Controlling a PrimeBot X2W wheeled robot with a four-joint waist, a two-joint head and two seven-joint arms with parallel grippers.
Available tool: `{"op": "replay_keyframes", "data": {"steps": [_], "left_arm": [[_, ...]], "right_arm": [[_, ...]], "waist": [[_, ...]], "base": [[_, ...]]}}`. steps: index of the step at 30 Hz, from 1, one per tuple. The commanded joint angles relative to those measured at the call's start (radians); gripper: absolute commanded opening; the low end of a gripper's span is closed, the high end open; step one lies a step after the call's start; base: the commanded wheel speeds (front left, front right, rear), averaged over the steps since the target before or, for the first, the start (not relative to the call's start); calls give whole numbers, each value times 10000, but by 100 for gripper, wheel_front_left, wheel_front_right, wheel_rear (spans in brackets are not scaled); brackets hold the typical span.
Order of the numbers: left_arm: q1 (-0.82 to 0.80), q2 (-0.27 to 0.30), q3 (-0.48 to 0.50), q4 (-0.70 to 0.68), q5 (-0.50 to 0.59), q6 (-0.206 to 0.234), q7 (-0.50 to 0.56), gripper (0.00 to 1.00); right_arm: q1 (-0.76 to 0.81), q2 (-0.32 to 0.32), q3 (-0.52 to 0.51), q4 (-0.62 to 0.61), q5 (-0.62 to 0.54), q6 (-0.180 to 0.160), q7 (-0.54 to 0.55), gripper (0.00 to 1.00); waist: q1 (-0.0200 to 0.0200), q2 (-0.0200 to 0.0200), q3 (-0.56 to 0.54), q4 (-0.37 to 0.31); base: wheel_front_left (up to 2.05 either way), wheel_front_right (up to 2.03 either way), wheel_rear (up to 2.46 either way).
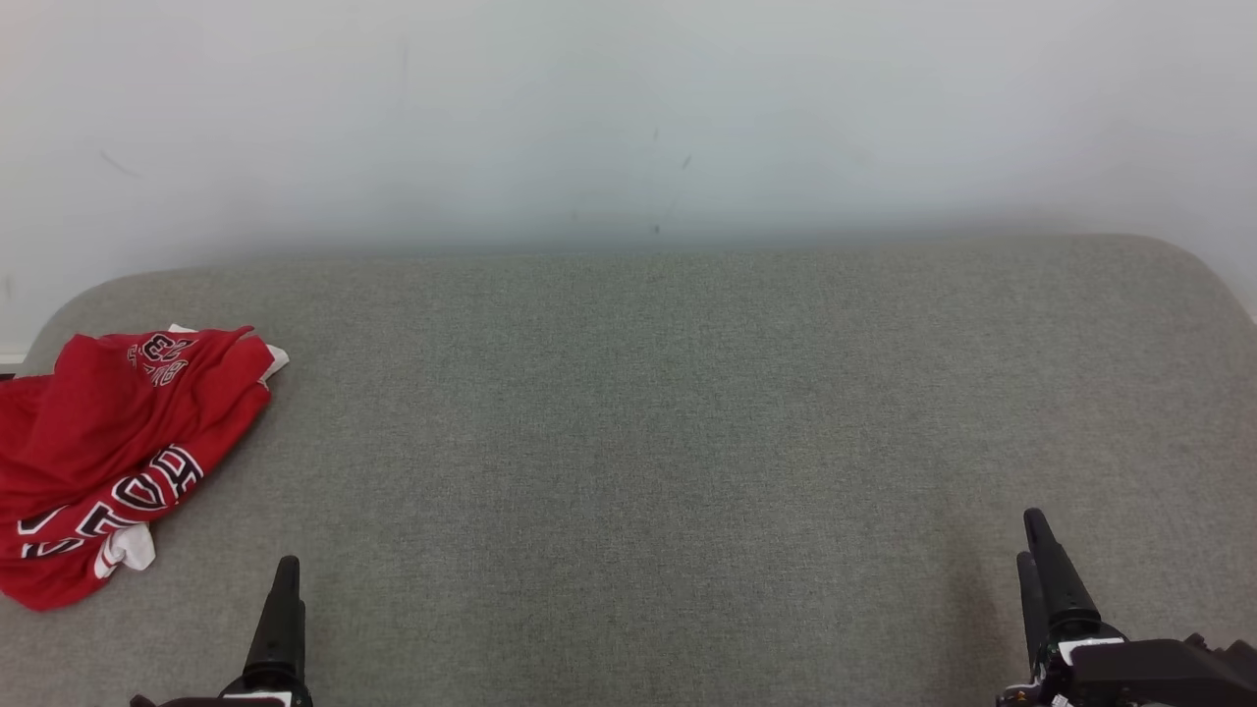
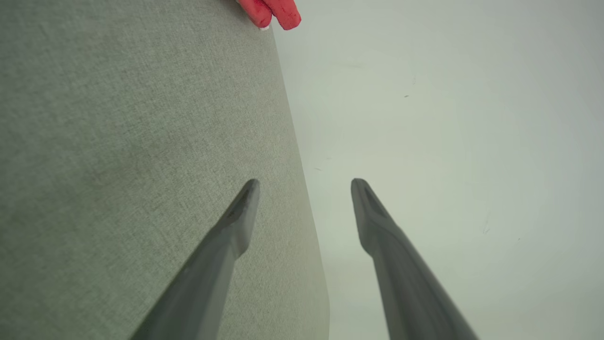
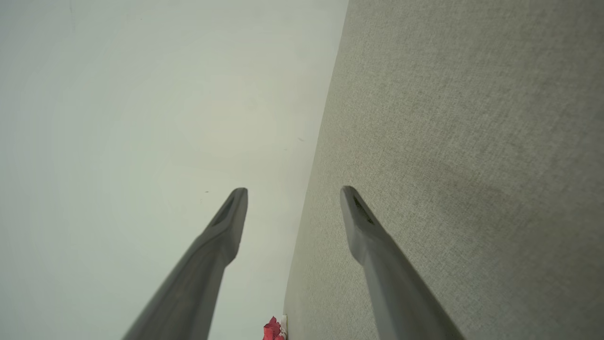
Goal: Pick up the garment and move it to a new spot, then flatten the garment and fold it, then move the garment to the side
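A red garment (image 1: 108, 462) is seen crumpled in a soft heap at the left edge of the grey cushion (image 1: 638, 442), crossed by white block letters outlined in black, with white trim at two corners. The cushion is covered in fine woven cloth and rounded at its far corners, against a smooth pale wall (image 1: 628, 118). The left gripper (image 2: 306, 184) and right gripper (image 3: 293, 190) are held spread, empty, apart from the garment

garment (image 1: 108, 462) far left on cushion (image 1: 628, 442), wall (image 1: 628, 118) behind
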State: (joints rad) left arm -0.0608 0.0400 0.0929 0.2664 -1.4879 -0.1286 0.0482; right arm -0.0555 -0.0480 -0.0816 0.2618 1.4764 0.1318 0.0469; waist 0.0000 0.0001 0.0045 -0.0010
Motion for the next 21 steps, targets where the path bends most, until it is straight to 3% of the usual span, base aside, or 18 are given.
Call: {"op": "replay_keyframes", "data": {"steps": [1, 21], "left_arm": [[-141, 49, -13, -282, 444, 33, -134, 100], [63, 105, -509, -1213, 5526, 659, -979, 100]], "right_arm": [[-88, -67, 38, -296, -531, -3, -137, 100], [82, -154, 542, -1194, -5089, -6, -979, 100]], "waist": [[0, -1, 1, -3], [0, -1, 10, 0]], "base": [[0, 0, 0], [0, 0, 0]]}}
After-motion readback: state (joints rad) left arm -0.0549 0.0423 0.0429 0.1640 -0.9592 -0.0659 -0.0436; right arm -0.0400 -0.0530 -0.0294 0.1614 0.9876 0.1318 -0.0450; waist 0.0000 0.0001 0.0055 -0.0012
